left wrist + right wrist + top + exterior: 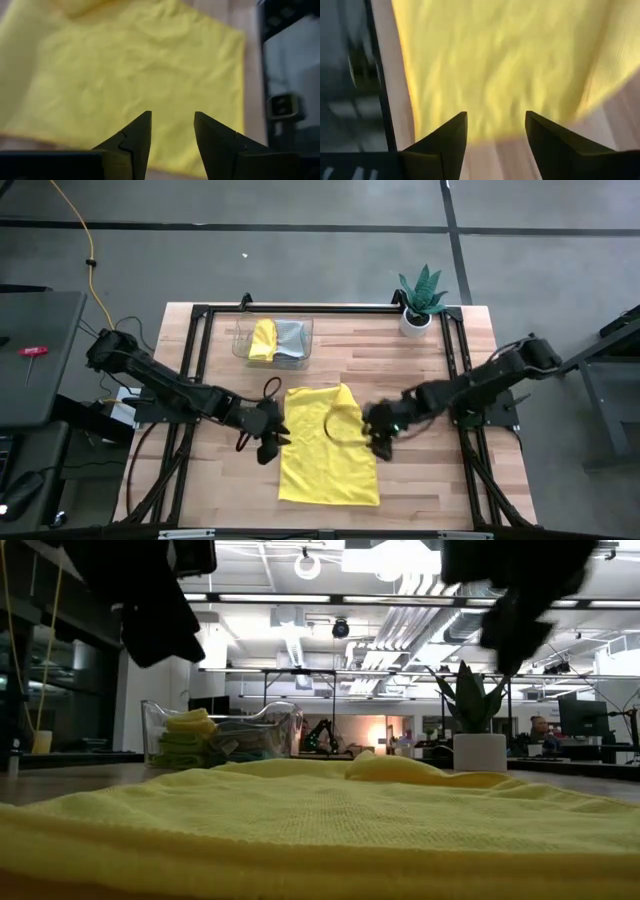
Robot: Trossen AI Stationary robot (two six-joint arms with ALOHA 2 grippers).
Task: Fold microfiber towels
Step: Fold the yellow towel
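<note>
A yellow microfiber towel [326, 445] lies flat on the wooden table [440, 480], its far right corner [348, 402] folded over into a small hump [395, 768]. My left gripper [268, 438] hovers open at the towel's left edge, above the towel [130, 75]. My right gripper [380, 438] hovers open at its right edge, over the towel [495, 75]. Neither touches the cloth. More folded towels, yellow [263, 340] and grey [291, 338], sit in the clear tray [240, 345].
A potted plant [418, 302] in a white pot stands at the table's far right corner. The clear tray stands at the far left of the table. A black frame [195, 360] runs along the table's sides. Bare wood lies on both sides of the towel.
</note>
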